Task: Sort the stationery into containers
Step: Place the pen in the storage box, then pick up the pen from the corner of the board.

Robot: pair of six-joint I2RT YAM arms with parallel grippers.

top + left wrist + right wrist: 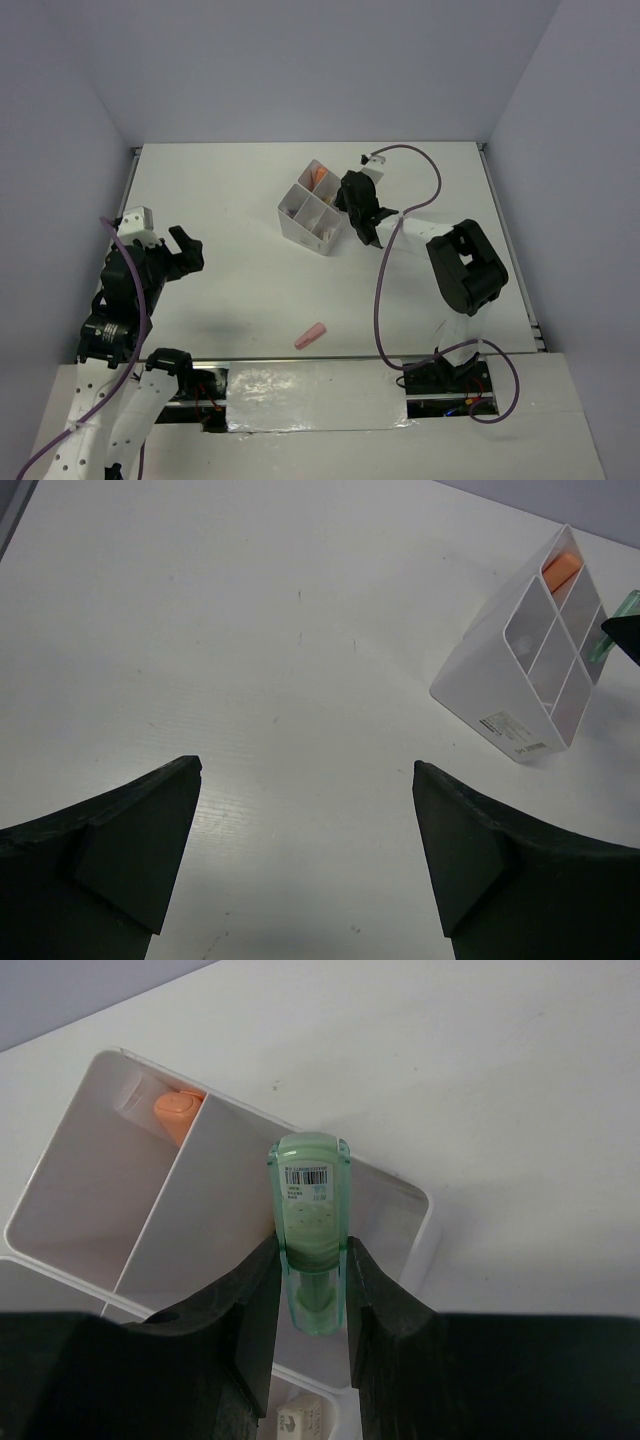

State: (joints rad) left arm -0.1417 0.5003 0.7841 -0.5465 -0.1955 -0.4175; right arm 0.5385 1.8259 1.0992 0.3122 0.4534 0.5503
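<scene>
- Holding a green marker [308, 1200], the right end effector [310, 1260] has its two fingers pressed on the marker's sides, so it is only a little way open.
- The green marker sticks out past the fingertips, with its sticker of black lines facing up.
- Right under that end effector is the white box [422, 1222], which has several little rooms in it.
- The green marker hangs over one of the rooms, and I cannot tell if its tip is down inside.
- In the room just left of the marker, an orange marker [180, 1112] leans in the far corner.
- Close under the fingers, in another room, sits a small white eraser [297, 1422].
- From above, the right end effector [358, 205] is at the right side of the white box [300, 232], and the orange marker [318, 177] pokes up in the far room.
- The left end effector [305, 768] is wide open and holds nothing.
- Under it and in front of it is only the bare white counter [250, 630].
- The white box [480, 670] is well apart from the left end effector, ahead of it and off to its right.
- A pink marker [311, 335] lies flat on the counter [250, 290], all by itself.
- It is well apart from both end effectors, somewhere between them, closer to the arm bases than either one.
- The left end effector [185, 250] hangs over the left part of the counter.
</scene>
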